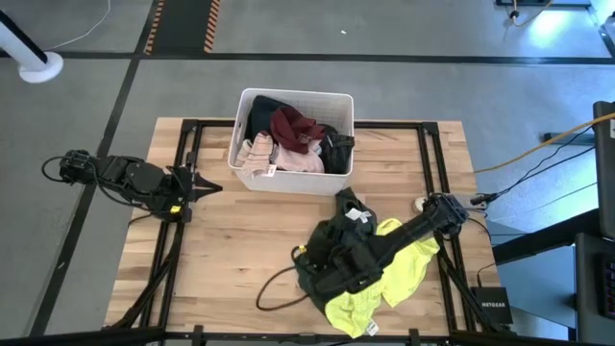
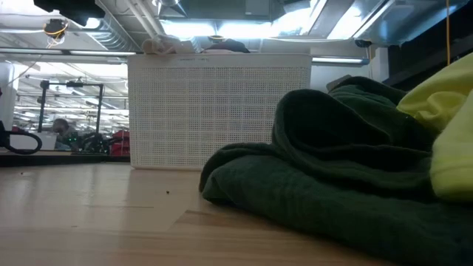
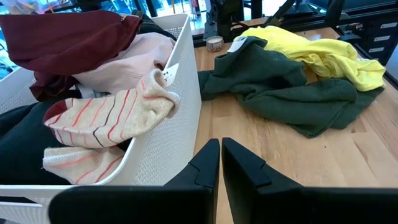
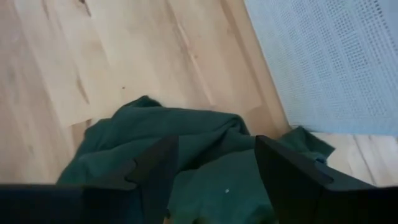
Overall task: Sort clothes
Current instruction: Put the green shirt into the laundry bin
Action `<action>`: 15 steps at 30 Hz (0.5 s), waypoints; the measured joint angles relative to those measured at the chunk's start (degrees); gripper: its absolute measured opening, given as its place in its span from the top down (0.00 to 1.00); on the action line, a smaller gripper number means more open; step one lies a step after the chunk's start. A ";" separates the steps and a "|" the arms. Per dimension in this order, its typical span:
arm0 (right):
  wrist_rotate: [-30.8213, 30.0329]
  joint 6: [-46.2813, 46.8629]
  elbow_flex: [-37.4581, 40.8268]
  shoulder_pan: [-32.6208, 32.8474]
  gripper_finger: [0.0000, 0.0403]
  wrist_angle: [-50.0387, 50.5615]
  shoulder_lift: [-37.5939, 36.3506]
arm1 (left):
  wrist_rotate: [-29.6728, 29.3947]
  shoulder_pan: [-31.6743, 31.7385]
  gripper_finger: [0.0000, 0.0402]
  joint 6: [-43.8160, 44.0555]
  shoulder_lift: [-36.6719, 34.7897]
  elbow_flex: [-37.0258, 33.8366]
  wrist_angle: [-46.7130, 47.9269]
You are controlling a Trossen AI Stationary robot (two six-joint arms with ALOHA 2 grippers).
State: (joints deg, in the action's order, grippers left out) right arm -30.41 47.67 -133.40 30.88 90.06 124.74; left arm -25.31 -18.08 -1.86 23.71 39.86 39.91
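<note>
A dark green garment (image 1: pixel 322 286) (image 2: pixel 332 170) lies crumpled on the table's near right part, partly under a neon yellow garment (image 1: pixel 380 293) (image 3: pixel 317 56). My right gripper (image 1: pixel 311 261) (image 4: pixel 217 174) is open above the green garment, fingers slanting down, one on either side of a fold; no touch shows. The white bin (image 1: pixel 293 94) at the far middle holds maroon (image 1: pixel 293 128), pale pink (image 1: pixel 298 159) and black (image 1: pixel 336 149) clothes. A striped piece (image 3: pixel 112 118) hangs over its rim. My left gripper (image 1: pixel 197 185) (image 3: pixel 221 162) is shut, left of the bin.
A small round object (image 1: pixel 420 204) sits on the table right of the bin. A dark cable (image 1: pixel 274 288) loops near the green garment. Bare wood (image 1: pixel 221 250) lies at the near left. Black frame rails (image 1: pixel 187 144) run along the table's sides.
</note>
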 joint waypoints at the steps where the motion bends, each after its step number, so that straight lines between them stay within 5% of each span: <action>1: -0.01 -0.56 0.00 -0.43 0.43 -0.02 -0.06 | -0.01 0.02 0.97 -0.01 0.00 0.00 0.01; 15: -0.03 -3.39 3.61 -4.79 0.43 -0.15 -5.18 | 0.01 0.01 0.97 1.06 0.00 0.00 0.29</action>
State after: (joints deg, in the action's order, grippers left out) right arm -30.43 44.28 -129.79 26.09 89.91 119.55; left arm -25.30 -18.08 -0.79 23.71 39.86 40.19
